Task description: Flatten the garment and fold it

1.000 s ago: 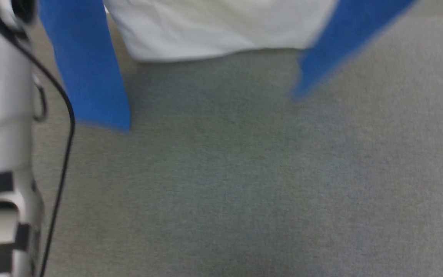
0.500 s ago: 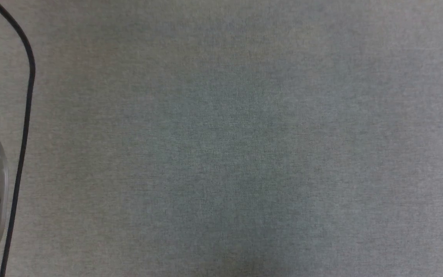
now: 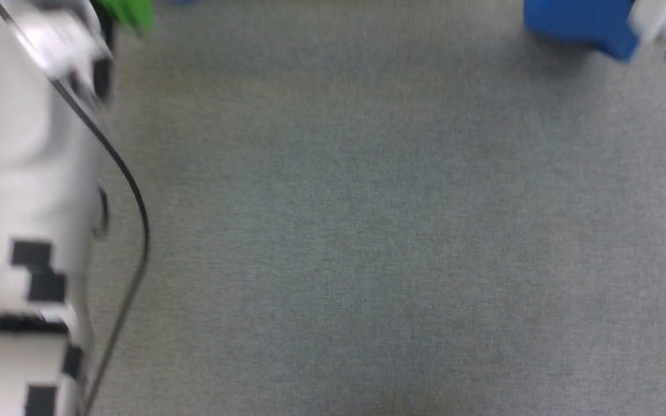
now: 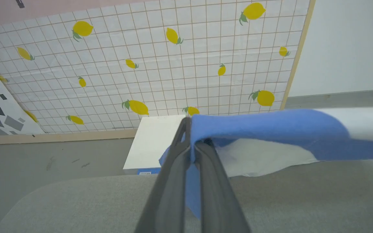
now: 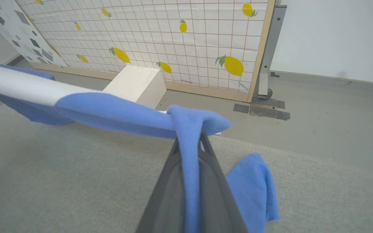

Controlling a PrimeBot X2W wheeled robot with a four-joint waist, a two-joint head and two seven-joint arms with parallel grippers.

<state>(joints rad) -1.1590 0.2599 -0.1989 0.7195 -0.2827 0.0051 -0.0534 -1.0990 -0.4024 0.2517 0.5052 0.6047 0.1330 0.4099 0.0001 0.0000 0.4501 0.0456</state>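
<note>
The garment (image 4: 270, 124) is held up above the grey table (image 3: 367, 231), stretched between both grippers. In the left wrist view my left gripper (image 4: 191, 142) is shut on a blue fold of it, and the cloth runs off to the right, blue then white. In the right wrist view my right gripper (image 5: 189, 142) is shut on another blue fold of the garment (image 5: 108, 111), which runs left to a white stretch. A blue sleeve end (image 5: 254, 187) droops onto the table beside the right fingers. The blurred head view shows a blue piece of the garment (image 3: 581, 26) at the top right.
A white box (image 4: 151, 142) stands past the table's far edge, before a lemon-patterned panel (image 4: 173, 64). The table's rounded corner (image 4: 28, 200) lies at the lower left of the left wrist view. My pale left forearm (image 3: 21, 173) and its black cable (image 3: 130, 196) fill the head view's left side.
The head view has shifted between frames. The white body and two hanging blue sleeves showed at the top a second ago; now a blue corner shows at the top right.
</note>
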